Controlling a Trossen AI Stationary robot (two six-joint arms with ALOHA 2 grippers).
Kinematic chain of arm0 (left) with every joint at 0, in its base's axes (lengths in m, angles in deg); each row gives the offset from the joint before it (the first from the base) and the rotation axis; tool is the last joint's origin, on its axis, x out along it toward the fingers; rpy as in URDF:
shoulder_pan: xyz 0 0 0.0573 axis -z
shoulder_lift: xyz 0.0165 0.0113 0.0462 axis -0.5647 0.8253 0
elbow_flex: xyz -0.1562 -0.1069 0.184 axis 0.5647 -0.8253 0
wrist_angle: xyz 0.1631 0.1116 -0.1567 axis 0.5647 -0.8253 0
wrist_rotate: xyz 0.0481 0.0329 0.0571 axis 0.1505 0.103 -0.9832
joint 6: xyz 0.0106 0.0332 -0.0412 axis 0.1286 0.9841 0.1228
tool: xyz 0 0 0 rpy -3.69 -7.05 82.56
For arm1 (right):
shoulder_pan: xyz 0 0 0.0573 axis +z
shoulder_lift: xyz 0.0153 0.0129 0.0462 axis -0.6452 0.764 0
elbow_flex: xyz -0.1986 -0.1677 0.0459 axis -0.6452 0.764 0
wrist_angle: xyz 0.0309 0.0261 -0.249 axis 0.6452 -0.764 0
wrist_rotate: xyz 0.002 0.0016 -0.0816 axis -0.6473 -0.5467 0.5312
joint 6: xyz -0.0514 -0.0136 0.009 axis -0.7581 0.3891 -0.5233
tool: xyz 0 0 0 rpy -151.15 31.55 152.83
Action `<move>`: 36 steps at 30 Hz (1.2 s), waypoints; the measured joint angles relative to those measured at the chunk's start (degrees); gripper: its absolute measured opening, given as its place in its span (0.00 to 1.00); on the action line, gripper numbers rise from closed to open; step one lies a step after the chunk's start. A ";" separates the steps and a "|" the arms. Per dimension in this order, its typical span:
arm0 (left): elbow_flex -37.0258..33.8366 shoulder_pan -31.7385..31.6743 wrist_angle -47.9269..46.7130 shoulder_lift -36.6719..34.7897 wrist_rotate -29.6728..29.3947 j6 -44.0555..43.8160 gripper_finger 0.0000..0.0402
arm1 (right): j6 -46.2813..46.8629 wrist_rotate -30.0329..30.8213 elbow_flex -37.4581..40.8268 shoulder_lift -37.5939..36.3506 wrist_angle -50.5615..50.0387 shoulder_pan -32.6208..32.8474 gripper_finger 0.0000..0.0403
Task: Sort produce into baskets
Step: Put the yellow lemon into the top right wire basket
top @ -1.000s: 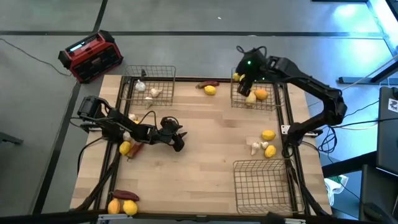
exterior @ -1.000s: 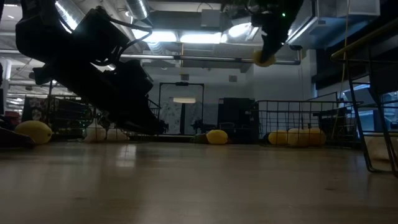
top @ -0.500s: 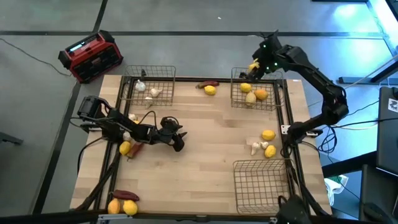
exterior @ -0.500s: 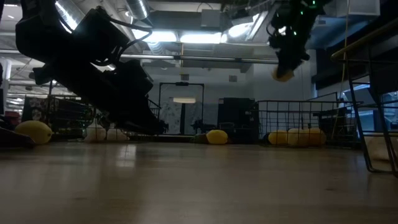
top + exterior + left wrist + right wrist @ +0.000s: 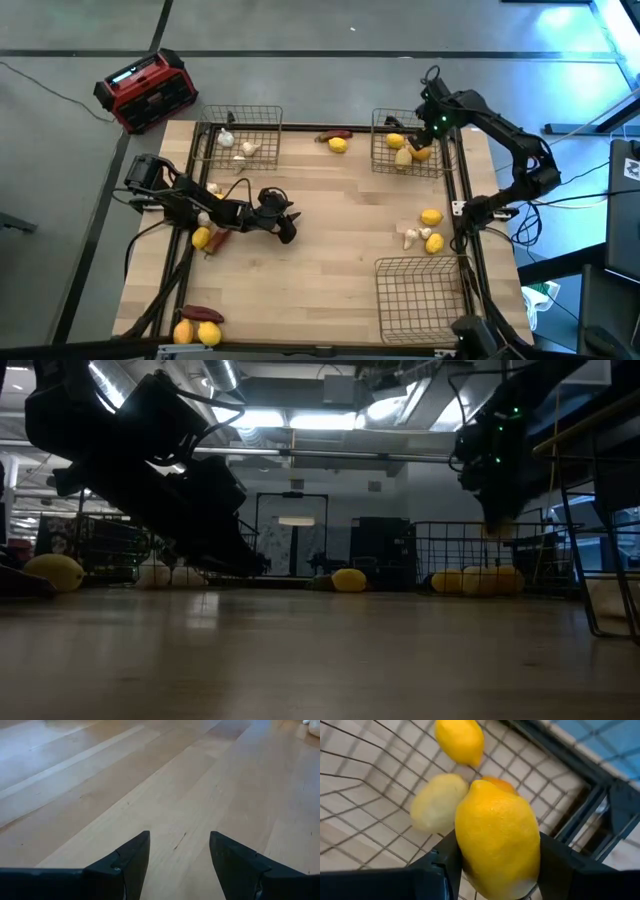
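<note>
- We see the right gripper [image 5: 492,870] clamped on an oval yellow lemon [image 5: 497,837], long axis running out along the fingers, above the far-right grey wire basket [image 5: 383,160].
- Our left gripper [image 5: 177,852] rests open over the wooden table [image 5: 330,240].

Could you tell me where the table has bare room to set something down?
The widest free patch is the table centre, between the left gripper and the loose produce. The near-right basket is empty. The far-right basket is crowded, with the right gripper holding a lemon over it.

Held lemon [image 5: 497,840] hides most of orange [image 5: 499,784]
</note>
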 joint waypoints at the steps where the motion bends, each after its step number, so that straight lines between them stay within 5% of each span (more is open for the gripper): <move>1: 0.00 0.00 0.00 0.00 0.02 0.00 0.50 | 0.48 0.05 0.69 0.00 0.17 -0.35 0.46; 36: 0.00 -0.04 0.00 0.00 -0.20 0.39 0.50 | 2.54 4.91 2.31 7.98 10.93 -0.99 0.46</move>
